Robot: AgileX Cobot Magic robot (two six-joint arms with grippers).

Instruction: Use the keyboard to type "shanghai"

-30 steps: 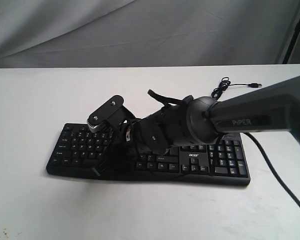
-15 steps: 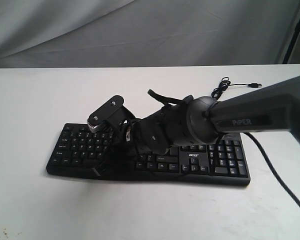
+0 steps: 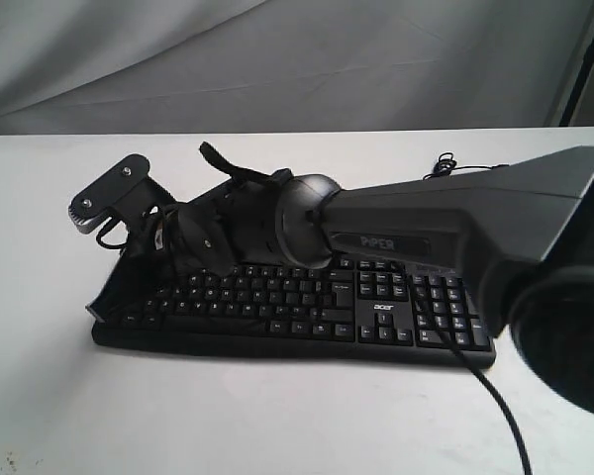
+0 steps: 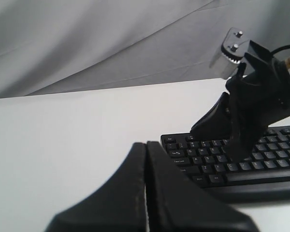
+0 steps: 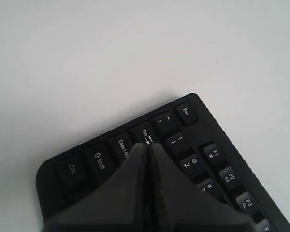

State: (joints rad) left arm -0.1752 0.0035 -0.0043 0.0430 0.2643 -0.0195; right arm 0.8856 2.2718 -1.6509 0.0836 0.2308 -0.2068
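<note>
A white matte desk (image 3: pixel 59 208) is recorded, evenly lit with soft shadows. Beyond its far edge a grey fabric backdrop (image 3: pixel 277 59) is hung, creased in long diagonal folds. A dark stand pole (image 3: pixel 586 59) is seen past the far right corner. Small dark specks (image 3: pixel 10 461) are noted near the near left corner.

The exterior view stands back from the near edge of the table (image 3: pixel 277 416), somewhat above it, facing across the full width of the keyboard (image 3: pixel 376 317) toward a grey backdrop (image 3: pixel 277 59), with the right arm (image 3: pixel 455 223) large and near on its right side. The left wrist view sits low and close over the table, looking past the left hand (image 4: pixel 146 159) toward the keyboard's left end and the right hand (image 4: pixel 205 126) above it, both also in the exterior view. The right wrist view looks steeply down from very near, past the right hand, onto that same left end.
</note>
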